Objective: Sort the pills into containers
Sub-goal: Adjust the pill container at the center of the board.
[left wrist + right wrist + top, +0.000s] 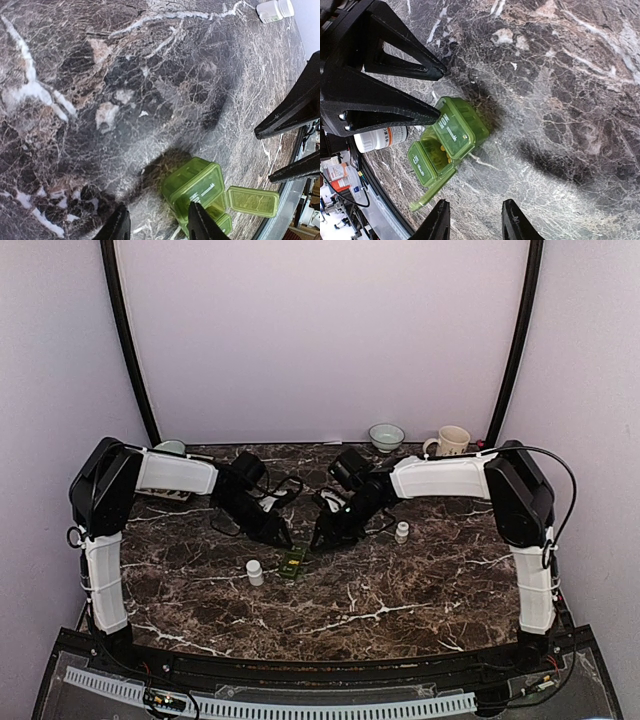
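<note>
My left fingers (119,227) stand partly apart with nothing between them, low over the dark marble surface (100,100). The green pill box (194,186) lies at the lower right of that view, behind one fingertip, with one lid (252,201) flipped open. My right fingers (439,225) are likewise parted and empty. In their view the box sits left of centre, a white bottle (380,139) near it.
</note>
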Controlling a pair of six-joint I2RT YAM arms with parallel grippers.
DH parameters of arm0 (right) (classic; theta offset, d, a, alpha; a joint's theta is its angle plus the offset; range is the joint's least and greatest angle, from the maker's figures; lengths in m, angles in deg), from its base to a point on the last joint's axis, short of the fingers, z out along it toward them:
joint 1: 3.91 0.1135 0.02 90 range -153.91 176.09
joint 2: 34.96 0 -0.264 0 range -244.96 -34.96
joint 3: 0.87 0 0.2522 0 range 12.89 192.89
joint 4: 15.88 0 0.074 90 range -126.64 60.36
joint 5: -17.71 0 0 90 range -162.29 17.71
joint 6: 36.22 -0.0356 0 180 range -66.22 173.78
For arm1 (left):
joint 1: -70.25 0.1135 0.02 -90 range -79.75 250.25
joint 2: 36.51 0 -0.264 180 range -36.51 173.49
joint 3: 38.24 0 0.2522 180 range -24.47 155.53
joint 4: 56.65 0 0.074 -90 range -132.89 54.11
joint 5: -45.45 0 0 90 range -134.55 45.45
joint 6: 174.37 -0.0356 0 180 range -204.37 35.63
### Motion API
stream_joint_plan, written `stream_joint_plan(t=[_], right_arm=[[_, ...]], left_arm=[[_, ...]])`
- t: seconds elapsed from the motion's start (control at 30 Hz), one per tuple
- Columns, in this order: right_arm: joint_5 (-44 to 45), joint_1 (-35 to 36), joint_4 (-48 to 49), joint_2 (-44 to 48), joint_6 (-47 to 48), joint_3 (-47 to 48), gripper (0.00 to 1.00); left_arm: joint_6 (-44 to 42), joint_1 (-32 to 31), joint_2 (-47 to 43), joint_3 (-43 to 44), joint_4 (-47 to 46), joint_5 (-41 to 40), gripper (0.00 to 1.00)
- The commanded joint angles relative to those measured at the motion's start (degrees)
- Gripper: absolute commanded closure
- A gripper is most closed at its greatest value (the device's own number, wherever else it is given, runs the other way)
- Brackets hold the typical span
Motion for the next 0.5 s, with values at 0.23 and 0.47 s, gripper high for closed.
stream_joint_plan(t=[0.23, 0.47], right_arm=[[1.9, 0.6, -1.6, 0.9, 1.3, 0.7, 0.65], [1.8, 0.7, -1.4, 2.4, 1.6, -2.1, 0.65]], left_arm=[[-1.4, -0.7, 0.6, 1.7, 2.9, -1.4, 0.58], [-1.6, -0.8, 0.4, 2.6, 3.5, -1.3, 0.58]])
